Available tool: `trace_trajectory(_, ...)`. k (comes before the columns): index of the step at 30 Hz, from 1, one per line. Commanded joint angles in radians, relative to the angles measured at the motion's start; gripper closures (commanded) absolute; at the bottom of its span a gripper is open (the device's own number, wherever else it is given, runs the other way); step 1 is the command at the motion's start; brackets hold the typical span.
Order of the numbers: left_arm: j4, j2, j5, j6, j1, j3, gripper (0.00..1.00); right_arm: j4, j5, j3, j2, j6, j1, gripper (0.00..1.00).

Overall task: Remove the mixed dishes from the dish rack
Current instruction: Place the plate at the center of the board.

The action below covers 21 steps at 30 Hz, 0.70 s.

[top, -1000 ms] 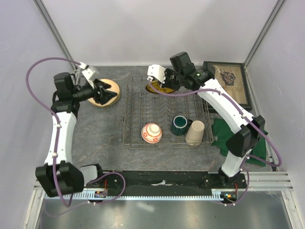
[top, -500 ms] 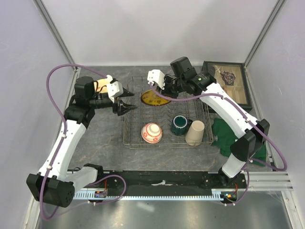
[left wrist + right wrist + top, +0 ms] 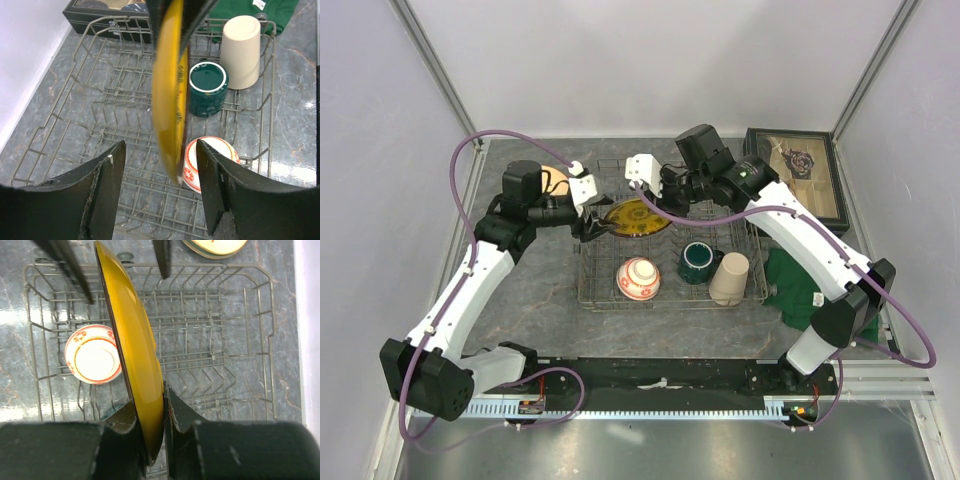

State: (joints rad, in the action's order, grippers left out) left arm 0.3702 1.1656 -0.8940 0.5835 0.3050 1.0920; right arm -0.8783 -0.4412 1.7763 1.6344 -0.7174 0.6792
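Right claw (image 3: 164, 390): narrow, pinched on the rim of the gold-brown patterned plate (image 3: 132, 340). One finger sat on each face.

The plate stood on edge in both wrist views. It hung over the far half of the grey wire dish rack (image 3: 595, 270). Whether its lower edge touched the wires, I could not tell.

Left claw (image 3: 160, 147): wide, nothing gripped. Its fingers (image 3: 107, 185) straddled the plate's opposite edge, with a gap on each side in the left wrist view.

Top view: the left claw (image 3: 588, 226) was at 9 o'clock of the plate (image 3: 637, 216) and the right claw (image 3: 663, 203) at 2 o'clock.

In the rack's near row:
- Small red-and-white bowl (image 3: 638, 279), at 6 o'clock of the plate.
- Dark green handled mug (image 3: 697, 262), at 3 o'clock of the bowl.
- Tall beige tumbler (image 3: 729, 278), just beside the mug at its 3 o'clock.

On the grey marbled desk (image 3: 520, 290):
- Peach-tan plate (image 3: 215, 245), at 10 o'clock of the rack and partly hidden by the left arm in the top view.
- Green folded cloth (image 3: 790, 285), at 3 o'clock of the rack.
- Dark glass-lidded box (image 3: 805, 175), at 2 o'clock.
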Motion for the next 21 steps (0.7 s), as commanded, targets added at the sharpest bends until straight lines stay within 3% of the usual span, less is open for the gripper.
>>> trace_trajectory(1,-0.048,-0.001,0.023,0.009,0.008,0.014,0.37,0.019,-0.057,-0.006,-0.048,0.012,0.011,0.91)
trace_trajectory(4,-0.057,0.008,0.017,-0.020,0.011,0.019,0.46,0.021,-0.068,-0.005,-0.051,0.016,0.014,0.90)
trace_trajectory(8,-0.057,0.019,-0.005,-0.040,0.019,0.022,0.71,0.022,-0.079,-0.012,-0.051,0.022,0.014,0.86)
trace_trajectory(11,-0.059,0.025,-0.008,-0.054,0.023,0.017,0.84,0.025,-0.083,-0.015,-0.050,0.026,0.016,0.82)
trace_trajectory(15,-0.062,0.022,-0.006,-0.077,0.028,0.013,0.91,0.032,-0.085,-0.021,-0.053,0.033,0.016,0.75)
trace_trajectory(17,-0.079,0.022,0.007,-0.097,0.026,0.009,0.98,0.036,-0.087,-0.028,-0.053,0.036,0.014,0.64)
trace_trajectory(21,-0.128,0.019,0.084,-0.189,0.026,0.006,0.99,0.045,-0.083,-0.037,-0.057,0.045,0.016,0.50)
